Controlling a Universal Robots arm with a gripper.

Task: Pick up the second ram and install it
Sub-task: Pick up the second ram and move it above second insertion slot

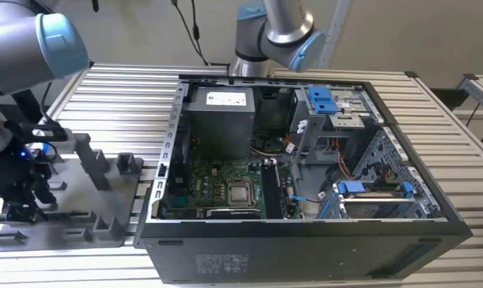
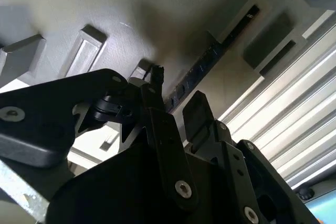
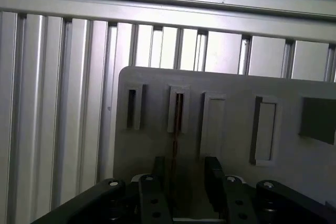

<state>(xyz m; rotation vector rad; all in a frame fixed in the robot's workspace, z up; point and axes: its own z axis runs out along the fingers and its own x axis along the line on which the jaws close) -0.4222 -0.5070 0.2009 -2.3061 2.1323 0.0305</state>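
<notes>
second ram (image 3: 179, 113) sits on edge in a slot of the grey holder plate (image 3: 233, 85), not yet lifted. gripper (image 3: 185, 167) hangs close over it, jaws spread either side, nothing held. pick and install into the pc case (image 1: 174, 120) both undone.

Worktop (image 1: 121, 84) of pale ribbed metal slats, laid side by side and unevenly lit. Plain beige wall (image 1: 401, 30) behind, with dark cables (image 1: 195, 30) hanging against it. Second slatted frame (image 1: 481, 90) at the exterior view's right edge, apart from the worktop.
</notes>
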